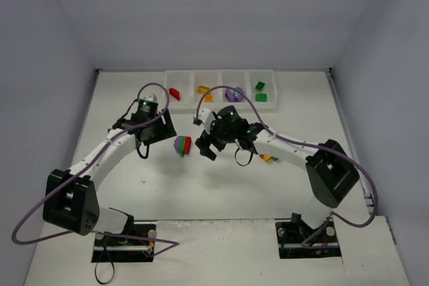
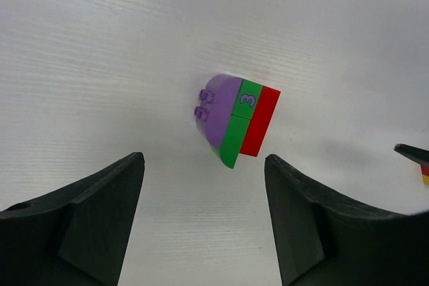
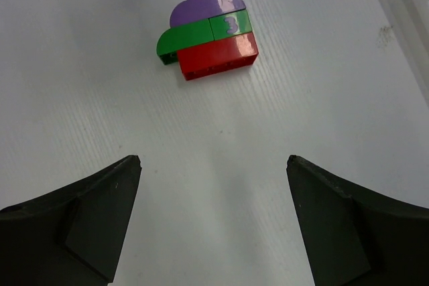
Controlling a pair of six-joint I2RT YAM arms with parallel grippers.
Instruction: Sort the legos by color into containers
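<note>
Lying on the table between the two arms, a clump of purple, green and red legos touches nothing else. Both wrist views show the "3" on the clump's green brick. The overhead view shows loose bricks by the right arm and, farther back, the containers with sorted bricks inside. The left gripper and right gripper both have their fingers spread wide and empty, with the clump lying ahead of each.
</note>
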